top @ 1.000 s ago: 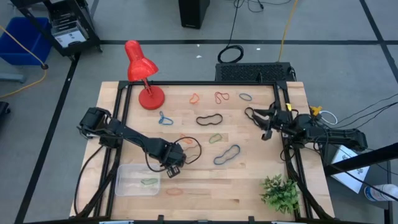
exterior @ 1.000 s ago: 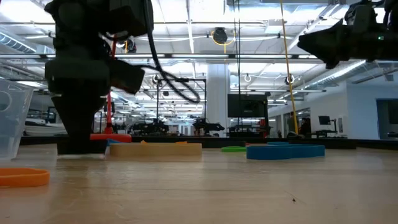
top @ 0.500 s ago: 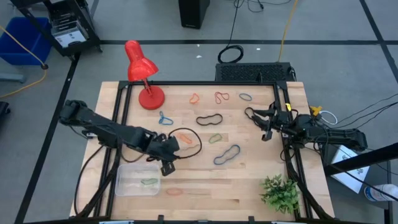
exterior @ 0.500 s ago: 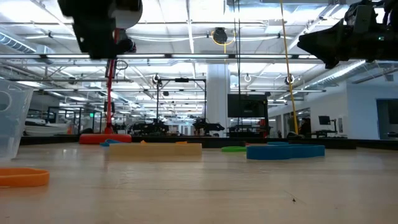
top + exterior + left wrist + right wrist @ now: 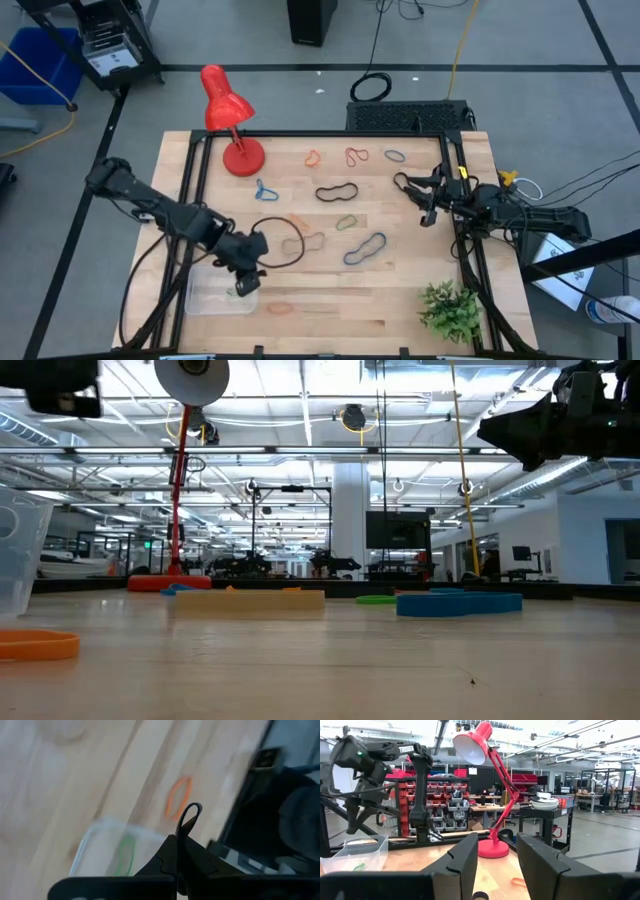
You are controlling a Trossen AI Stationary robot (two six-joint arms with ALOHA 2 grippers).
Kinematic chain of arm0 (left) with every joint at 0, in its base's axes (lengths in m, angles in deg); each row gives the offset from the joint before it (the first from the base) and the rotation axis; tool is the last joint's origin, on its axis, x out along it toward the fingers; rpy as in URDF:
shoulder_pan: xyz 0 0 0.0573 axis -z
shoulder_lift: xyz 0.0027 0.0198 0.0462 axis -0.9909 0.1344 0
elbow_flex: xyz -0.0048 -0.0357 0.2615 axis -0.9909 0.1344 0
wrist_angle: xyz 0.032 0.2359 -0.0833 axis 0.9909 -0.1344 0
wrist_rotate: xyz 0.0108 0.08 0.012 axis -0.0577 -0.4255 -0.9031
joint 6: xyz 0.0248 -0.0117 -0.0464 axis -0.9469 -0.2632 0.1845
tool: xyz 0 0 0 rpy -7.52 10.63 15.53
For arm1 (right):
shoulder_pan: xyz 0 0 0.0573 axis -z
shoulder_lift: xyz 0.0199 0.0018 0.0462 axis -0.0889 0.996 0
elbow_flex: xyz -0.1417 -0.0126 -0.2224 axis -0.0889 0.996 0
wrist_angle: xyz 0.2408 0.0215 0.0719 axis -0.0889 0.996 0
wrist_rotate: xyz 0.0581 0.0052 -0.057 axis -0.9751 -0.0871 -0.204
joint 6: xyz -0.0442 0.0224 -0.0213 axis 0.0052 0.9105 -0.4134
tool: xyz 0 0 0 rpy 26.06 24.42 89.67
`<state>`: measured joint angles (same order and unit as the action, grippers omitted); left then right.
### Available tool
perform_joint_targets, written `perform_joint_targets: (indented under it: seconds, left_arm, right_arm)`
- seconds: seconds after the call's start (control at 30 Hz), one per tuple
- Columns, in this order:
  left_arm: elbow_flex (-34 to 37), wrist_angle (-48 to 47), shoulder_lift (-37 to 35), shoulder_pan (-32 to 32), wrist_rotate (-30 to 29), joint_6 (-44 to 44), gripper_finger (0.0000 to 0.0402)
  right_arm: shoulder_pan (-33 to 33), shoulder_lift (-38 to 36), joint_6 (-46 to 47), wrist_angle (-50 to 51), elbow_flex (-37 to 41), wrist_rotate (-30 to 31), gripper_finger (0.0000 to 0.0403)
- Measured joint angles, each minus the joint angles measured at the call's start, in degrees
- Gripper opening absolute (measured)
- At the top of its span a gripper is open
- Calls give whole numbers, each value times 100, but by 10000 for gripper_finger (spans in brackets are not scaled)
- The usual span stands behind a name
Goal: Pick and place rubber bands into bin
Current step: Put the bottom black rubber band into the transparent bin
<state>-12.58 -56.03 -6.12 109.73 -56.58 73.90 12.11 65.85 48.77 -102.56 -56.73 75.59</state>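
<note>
My left gripper (image 5: 244,284) hangs above the far right corner of the clear bin (image 5: 205,300), shut on a small black rubber band (image 5: 190,815). A green band (image 5: 240,292) lies inside the bin, and an orange one (image 5: 280,308) rests on the wood just right of it. More bands lie flat across the table's middle and far side: black (image 5: 338,191), blue (image 5: 365,248), tan (image 5: 311,240), red (image 5: 356,156). My right gripper (image 5: 425,203) waits open at the table's right side, raised off the wood. My left gripper pinches the black band between its two shut fingertips (image 5: 176,851). One short looped end (image 5: 192,810) sticks out past the tips; the rest is hidden by the fingers. The fingers slant steeply down. The band is lifted clear of the table.
A red desk lamp (image 5: 232,125) stands at the far left of the table and a small green plant (image 5: 450,310) at the near right corner. A black cable loop (image 5: 283,246) hangs off my left arm. Bare wood lies between the bin and the plant.
My left gripper has risen off the table and moved toward the near left, to above the bin's corner, tipping away from straight down as it went. It stayed shut. In the low view the arm has climbed almost out of the picture. My right arm has kept still.
</note>
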Motion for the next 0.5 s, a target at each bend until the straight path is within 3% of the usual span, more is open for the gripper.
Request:
perform_joint_targets:
  seconds: [0.23, 0.5]
  left_arm:
    - [0, -1108, 192, 825, -219, 1918, 10]
    - [4, -1177, 867, 1511, -151, 3205, 11]
  right_arm:
    - [0, 0, -8, 91, -1, 9, 130]
    - [0, 9, -17, 87, -1, 11, 130]
